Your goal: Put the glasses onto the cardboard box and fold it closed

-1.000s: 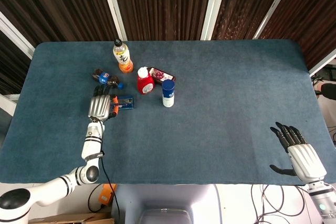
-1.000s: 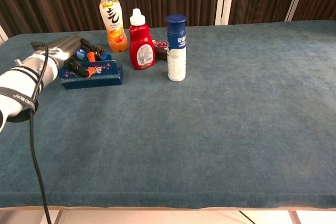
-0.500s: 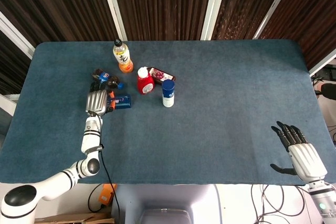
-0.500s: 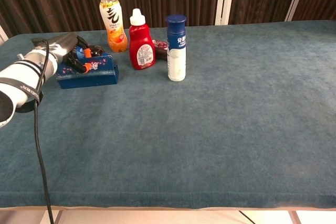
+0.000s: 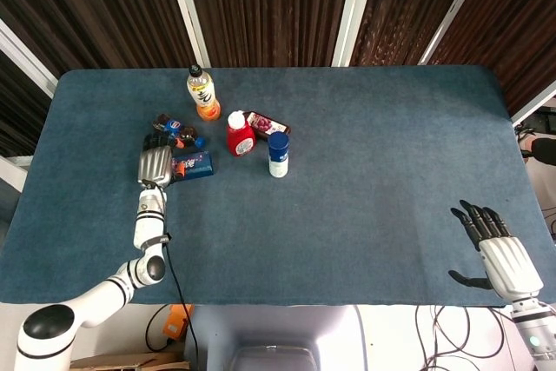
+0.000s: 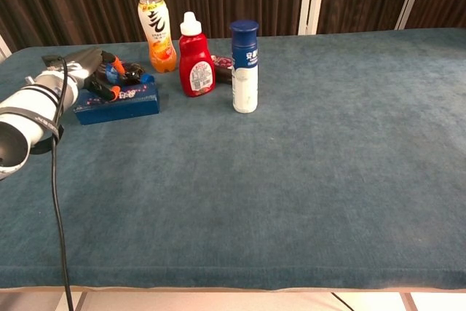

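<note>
A small blue cardboard box (image 5: 195, 164) (image 6: 120, 101) lies on the left part of the blue table. My left hand (image 5: 155, 165) (image 6: 81, 72) holds its left end, with orange-tipped fingers curled over the top. A cola bottle, dark with blue parts, lies just behind the box, close to the fingertips. I cannot tell whether the fingers touch it. My right hand (image 5: 501, 258) hovers open near the front right corner, far from both, and shows only in the head view.
An orange drink bottle (image 5: 202, 95) stands at the back. A red squeeze bottle (image 5: 239, 135), a white bottle with a blue cap (image 5: 278, 154) and a dark pink packet (image 5: 265, 123) stand right of the box.
My left hand has moved away from me and slightly left, bringing the blue box with it toward the cola bottle. The right hand has barely moved.
</note>
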